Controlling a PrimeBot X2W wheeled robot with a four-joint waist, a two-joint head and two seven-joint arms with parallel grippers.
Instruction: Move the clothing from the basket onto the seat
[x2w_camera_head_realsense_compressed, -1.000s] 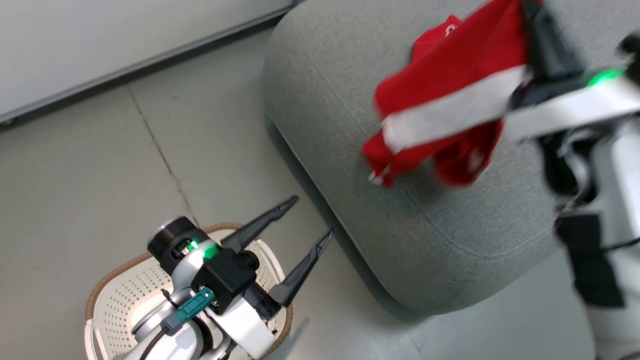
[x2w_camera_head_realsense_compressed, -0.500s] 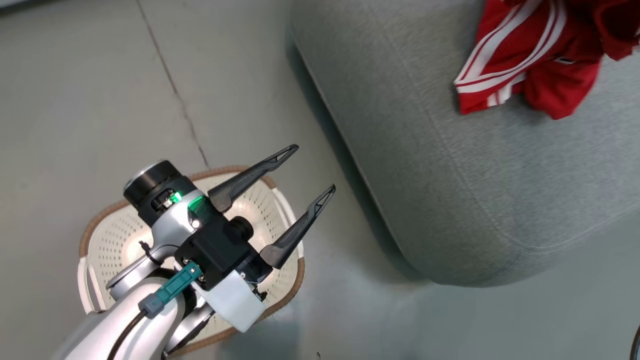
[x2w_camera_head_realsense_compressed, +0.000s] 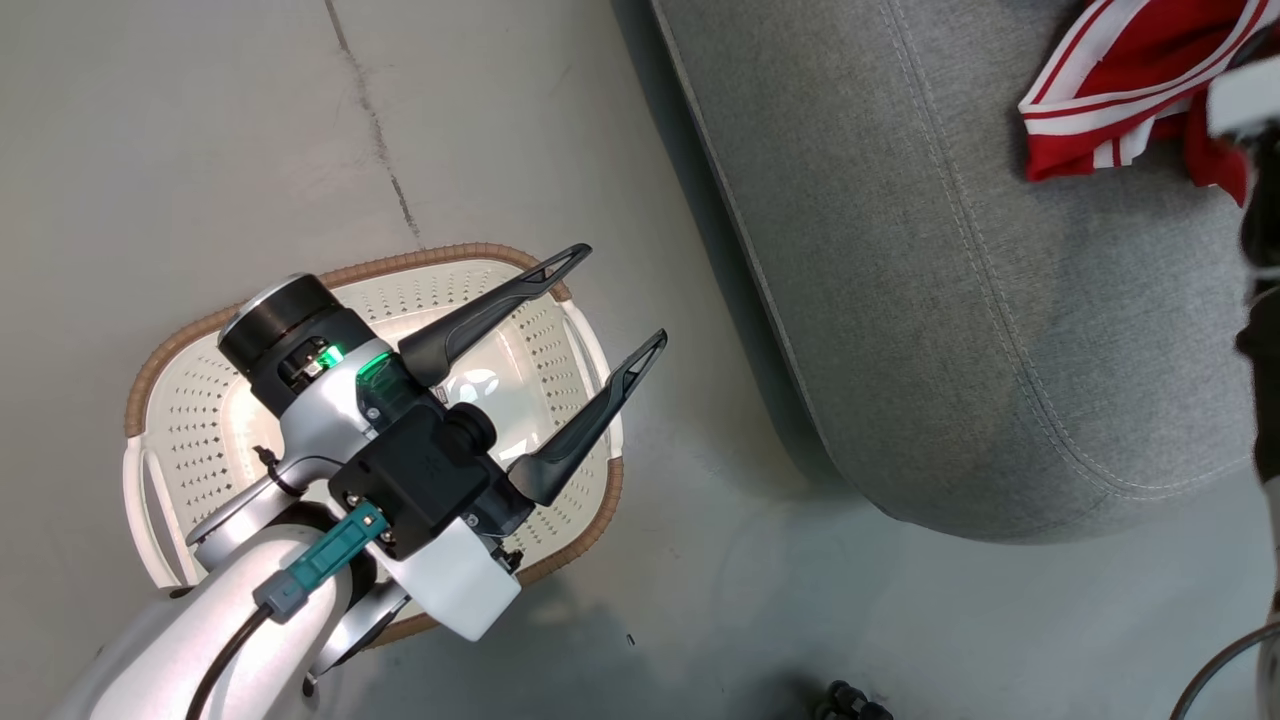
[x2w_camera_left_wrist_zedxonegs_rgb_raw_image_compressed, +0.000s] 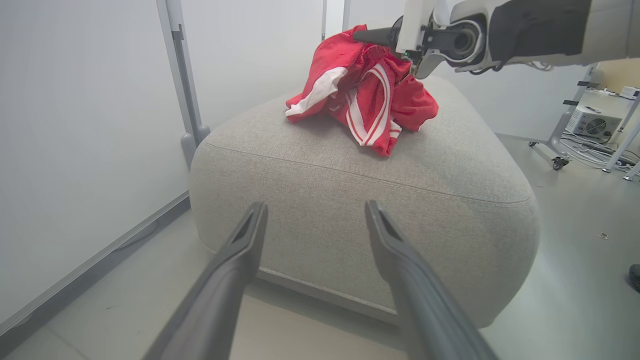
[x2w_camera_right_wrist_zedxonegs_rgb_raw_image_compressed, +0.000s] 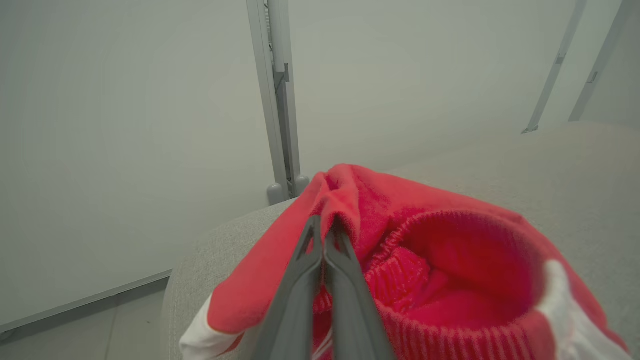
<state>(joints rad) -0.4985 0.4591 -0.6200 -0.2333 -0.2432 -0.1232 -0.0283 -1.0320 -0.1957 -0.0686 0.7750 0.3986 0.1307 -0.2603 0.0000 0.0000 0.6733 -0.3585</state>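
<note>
Clothing (x2w_camera_left_wrist_zedxonegs_rgb_raw_image_compressed: 370, 100) resting on the seat (x2w_camera_left_wrist_zedxonegs_rgb_raw_image_compressed: 320, 165), your right gripper (x2w_camera_right_wrist_zedxonegs_rgb_raw_image_compressed: 324, 232) pinching its red fabric, your left gripper (x2w_camera_head_realsense_compressed: 614, 298) spread wide above the basket (x2w_camera_head_realsense_compressed: 170, 430)

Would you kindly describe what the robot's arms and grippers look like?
The left gripper has two long, dark grey, tapering fingers with triangular cut-outs near the tips, on a black block beside a green light. The left arm is silver-white, with a teal connector and dark cable. The right gripper has matching fingers; the right arm is white and black.

Perforated plastic basket (x2w_camera_head_realsense_compressed: 190, 420), woven grey cloth seat (x2w_camera_head_realsense_compressed: 930, 300), soft red clothing (x2w_camera_left_wrist_zedxonegs_rgb_raw_image_compressed: 367, 90).
</note>
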